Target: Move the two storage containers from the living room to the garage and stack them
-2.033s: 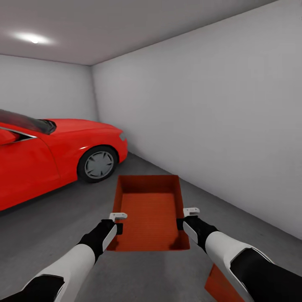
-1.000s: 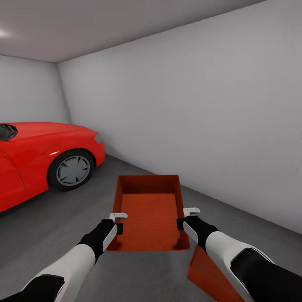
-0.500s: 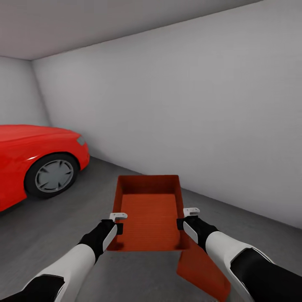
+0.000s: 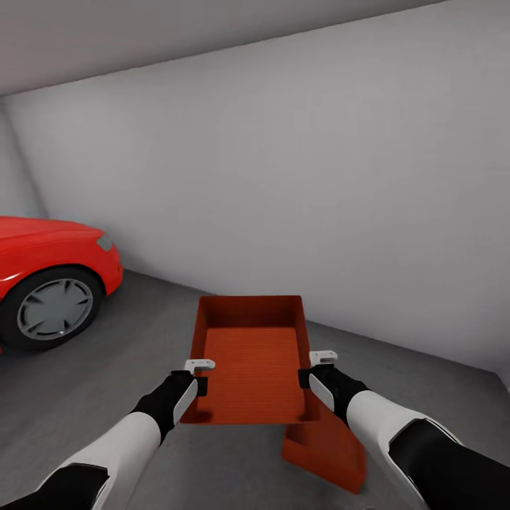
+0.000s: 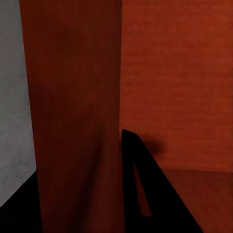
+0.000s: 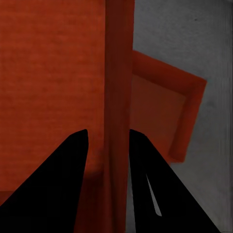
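Observation:
I am in the garage, holding one red-orange storage container [image 4: 251, 361] level in front of me above the dark grey floor [image 4: 92, 404]. My left gripper [image 4: 202, 377] is shut on its left wall [image 5: 73, 121]. My right gripper [image 4: 306, 370] is shut on its right wall [image 6: 116, 97], with one dark finger [image 6: 63, 179] inside the box and the other outside. The second storage container [image 4: 327, 448] lies on the floor under my right forearm, partly hidden by the held one; in the right wrist view this second container [image 6: 165, 111] shows just beyond the held wall.
A red car [image 4: 42, 276] stands at the left, front wheel toward me. A plain white wall [image 4: 319, 212] runs across ahead and close on the right. Open grey floor lies between the car and the containers.
The view has swung right: the car has slid toward the picture's left edge and the container on the floor has come further into view. Both grips on the held container are unchanged.

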You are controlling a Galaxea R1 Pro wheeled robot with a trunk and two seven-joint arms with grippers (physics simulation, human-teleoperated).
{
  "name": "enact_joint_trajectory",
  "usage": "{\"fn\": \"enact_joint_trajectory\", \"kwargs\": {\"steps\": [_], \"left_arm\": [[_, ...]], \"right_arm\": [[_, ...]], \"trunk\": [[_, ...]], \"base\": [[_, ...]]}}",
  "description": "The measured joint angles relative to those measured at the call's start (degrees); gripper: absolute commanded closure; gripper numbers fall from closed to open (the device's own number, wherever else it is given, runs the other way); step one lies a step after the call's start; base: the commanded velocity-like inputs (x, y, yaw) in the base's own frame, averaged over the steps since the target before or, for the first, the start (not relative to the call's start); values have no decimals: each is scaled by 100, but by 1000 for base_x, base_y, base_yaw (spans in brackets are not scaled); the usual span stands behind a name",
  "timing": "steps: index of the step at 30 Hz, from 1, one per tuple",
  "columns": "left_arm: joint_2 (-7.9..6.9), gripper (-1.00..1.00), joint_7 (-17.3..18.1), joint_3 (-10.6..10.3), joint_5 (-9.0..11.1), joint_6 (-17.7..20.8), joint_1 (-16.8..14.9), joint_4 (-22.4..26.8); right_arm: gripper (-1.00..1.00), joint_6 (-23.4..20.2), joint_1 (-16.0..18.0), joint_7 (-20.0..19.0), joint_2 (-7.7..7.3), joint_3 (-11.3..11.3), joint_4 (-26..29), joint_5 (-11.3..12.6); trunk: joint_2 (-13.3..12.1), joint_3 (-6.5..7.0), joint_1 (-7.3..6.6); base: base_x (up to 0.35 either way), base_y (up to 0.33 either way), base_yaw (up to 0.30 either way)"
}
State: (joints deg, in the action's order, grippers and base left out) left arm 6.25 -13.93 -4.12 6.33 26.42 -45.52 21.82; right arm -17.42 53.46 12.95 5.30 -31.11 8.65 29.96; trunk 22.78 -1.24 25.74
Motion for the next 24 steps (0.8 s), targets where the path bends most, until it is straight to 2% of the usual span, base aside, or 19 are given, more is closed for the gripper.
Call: {"fn": "enact_joint_trajectory", "kwargs": {"steps": [9, 24], "left_arm": [[1, 100, 0, 3, -6, 6, 1, 2], [-11, 100, -6, -23, 38, 6, 1, 2]], "right_arm": [[100, 0, 0, -3, 0, 1, -4, 0], [100, -1, 0, 16, 8, -14, -4, 23]], "trunk": [[1, 0, -1], [1, 0, -3]], "base": [[37, 0, -242], [310, 0, -242]]}}
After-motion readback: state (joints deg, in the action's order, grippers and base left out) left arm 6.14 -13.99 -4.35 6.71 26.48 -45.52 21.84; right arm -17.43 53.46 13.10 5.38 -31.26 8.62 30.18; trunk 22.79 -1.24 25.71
